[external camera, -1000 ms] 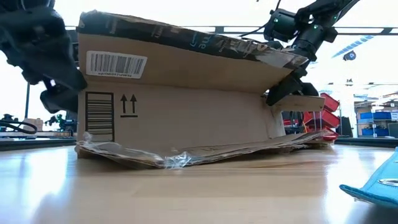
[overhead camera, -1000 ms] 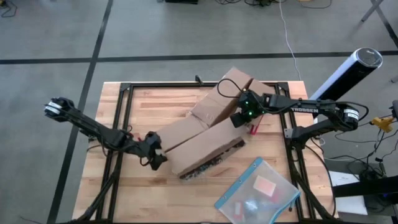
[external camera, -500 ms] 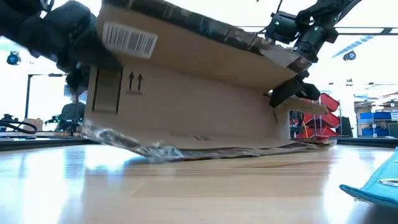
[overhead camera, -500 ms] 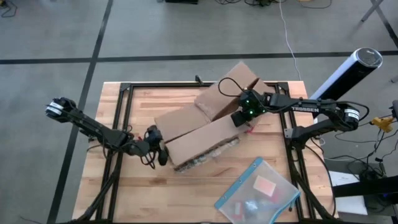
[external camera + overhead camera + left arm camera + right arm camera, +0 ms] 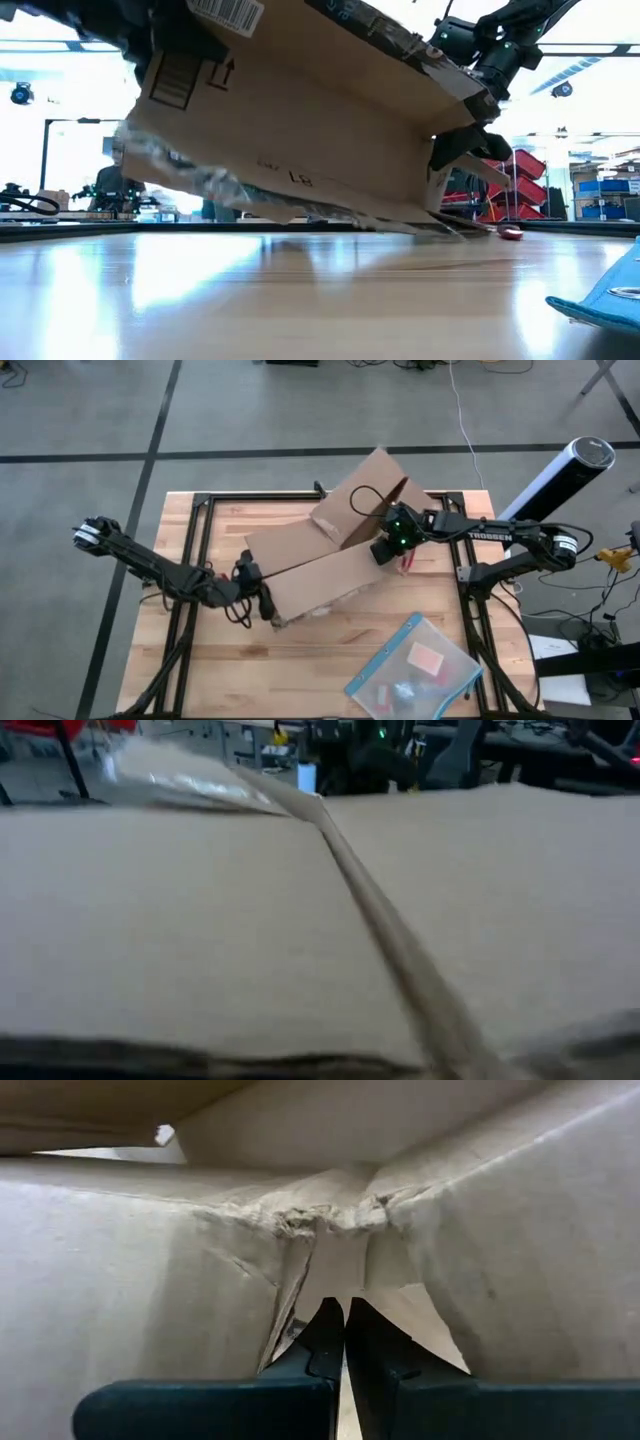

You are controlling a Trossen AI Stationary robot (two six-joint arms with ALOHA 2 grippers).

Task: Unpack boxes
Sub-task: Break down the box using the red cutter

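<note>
Pouch [image 5: 415, 670] lies nearest you on the table [image 5: 300, 680], apart from the work. Behind it, the box [image 5: 320, 565] is tilted, one end raised. Left gripper [image 5: 262, 598] meets that raised end; you cannot tell its finger state. Right gripper [image 5: 345, 1315] is clamped together, empty, just short of a torn flap corner. Judge unpacking barely begun: flaps open, contents not yet seen removed.

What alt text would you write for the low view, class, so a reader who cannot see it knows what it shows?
A brown cardboard box with a barcode label is tilted up off the wooden table, its left end raised high and its right end near the tabletop. A dark robot arm reaches its right end from above, and a blue-edged pouch lies at far right.
</note>
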